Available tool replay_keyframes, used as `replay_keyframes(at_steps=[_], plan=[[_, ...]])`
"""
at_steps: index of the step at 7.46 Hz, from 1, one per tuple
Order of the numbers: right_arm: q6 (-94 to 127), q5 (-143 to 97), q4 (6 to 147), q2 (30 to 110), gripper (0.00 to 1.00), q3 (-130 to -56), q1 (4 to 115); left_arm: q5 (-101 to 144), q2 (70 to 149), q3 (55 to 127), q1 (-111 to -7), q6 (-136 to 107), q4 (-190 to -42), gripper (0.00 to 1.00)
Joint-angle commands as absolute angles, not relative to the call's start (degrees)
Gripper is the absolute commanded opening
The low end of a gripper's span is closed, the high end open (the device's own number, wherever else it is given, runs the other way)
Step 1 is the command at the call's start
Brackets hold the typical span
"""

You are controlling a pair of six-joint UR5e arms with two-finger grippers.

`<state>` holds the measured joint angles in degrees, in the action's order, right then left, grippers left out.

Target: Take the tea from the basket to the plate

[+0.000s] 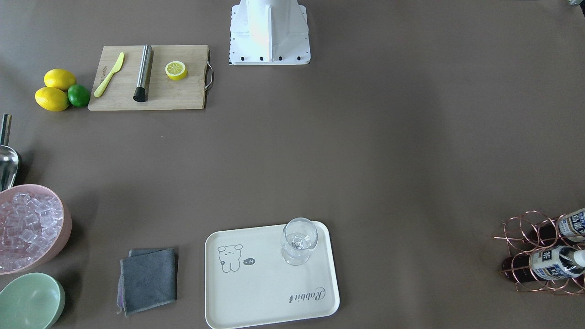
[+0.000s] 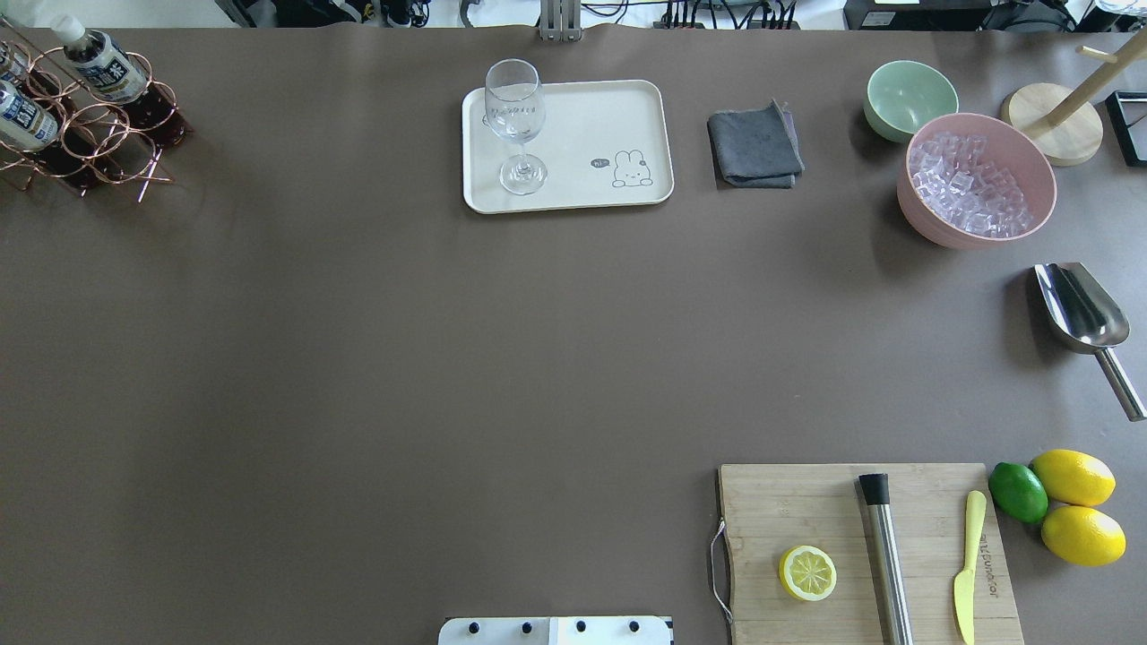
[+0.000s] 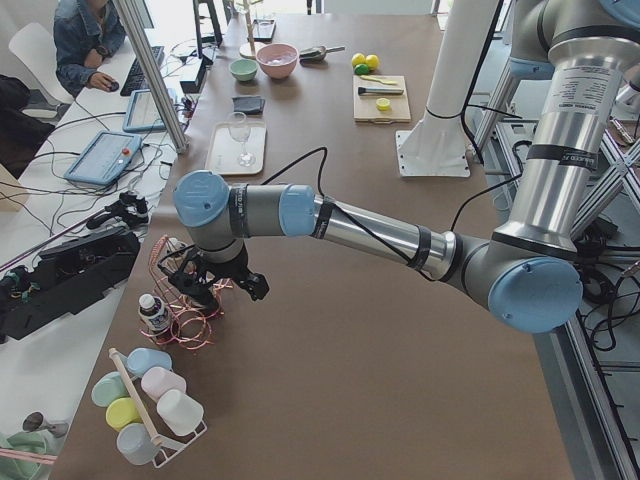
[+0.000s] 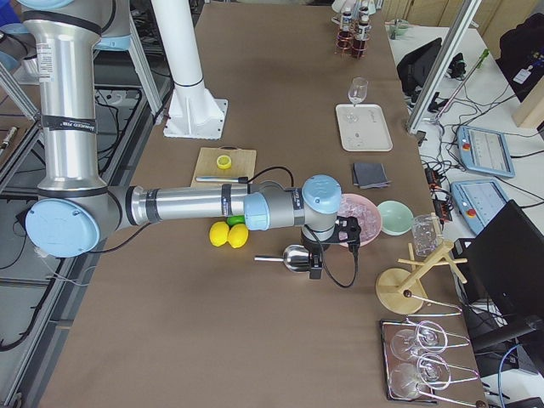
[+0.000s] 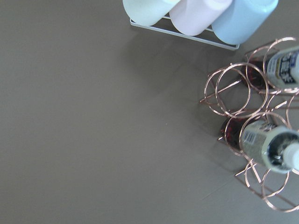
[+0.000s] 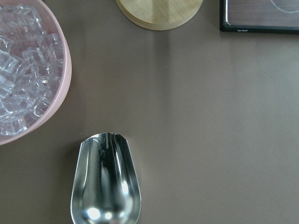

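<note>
The copper wire basket (image 1: 525, 237) stands at the table's end on my left side and also shows in the overhead view (image 2: 99, 148) and the left wrist view (image 5: 233, 91). Tea bottles (image 1: 555, 264) with white caps sit in its rings (image 2: 100, 64) (image 5: 268, 145). The cream plate (image 1: 269, 283) (image 2: 591, 121) holds a wine glass (image 1: 299, 240). My left gripper (image 3: 222, 285) hangs just over the basket; it is open. My right gripper (image 4: 316, 259) hovers over a metal scoop (image 4: 293, 255); it is open too.
A pink bowl of ice (image 2: 977, 179), a green bowl (image 2: 909, 94), a grey cloth (image 2: 754, 148) and a wooden stand (image 2: 1053, 121) line the far right. A cutting board (image 2: 865, 546) with a lemon half, lemons and a lime are near right. Pastel cups (image 5: 196, 14) stand beside the basket.
</note>
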<state>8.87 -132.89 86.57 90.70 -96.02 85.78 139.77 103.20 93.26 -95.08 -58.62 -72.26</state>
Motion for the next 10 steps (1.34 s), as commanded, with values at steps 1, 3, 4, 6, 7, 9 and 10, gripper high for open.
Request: replay_keyframes(at_steps=[1, 3, 4, 6, 7, 9, 10], plan=[[8.79, -132.89, 86.57, 90.88, 0.99, -96.15, 85.78, 138.52, 108.96, 87.13, -92.48, -80.95, -76.11, 0.98], [8.79, -132.89, 86.48, 90.97, 0.99, -96.24, 85.78, 138.43, 116.34, 78.95, -92.29, -82.96, -75.76, 0.98], [8.79, -132.89, 86.48, 90.88, 0.99, -96.33, 85.78, 138.34, 117.76, 78.93, -92.29, -84.88, -75.67, 0.98], [8.88, -132.98, 86.48, 90.79, 0.99, -96.85, 85.78, 135.37, 121.18, 78.84, -92.29, -87.86, -75.59, 0.97], [8.88, -132.98, 86.48, 90.7, 0.99, -97.2, 85.69, 134.48, 122.51, 78.14, -92.11, -88.59, -75.67, 0.95], [8.96, -132.89, 85.27, 90.53, 0.99, -97.03, 85.61, 133.86, 126.36, 72.37, -90.8, -88.42, -76.29, 0.93], [9.05, -132.8, 84.21, 90.79, 0.99, -96.86, 85.61, 132.38, 126.56, 72.07, -90.01, -88.5, -76.38, 0.94]])
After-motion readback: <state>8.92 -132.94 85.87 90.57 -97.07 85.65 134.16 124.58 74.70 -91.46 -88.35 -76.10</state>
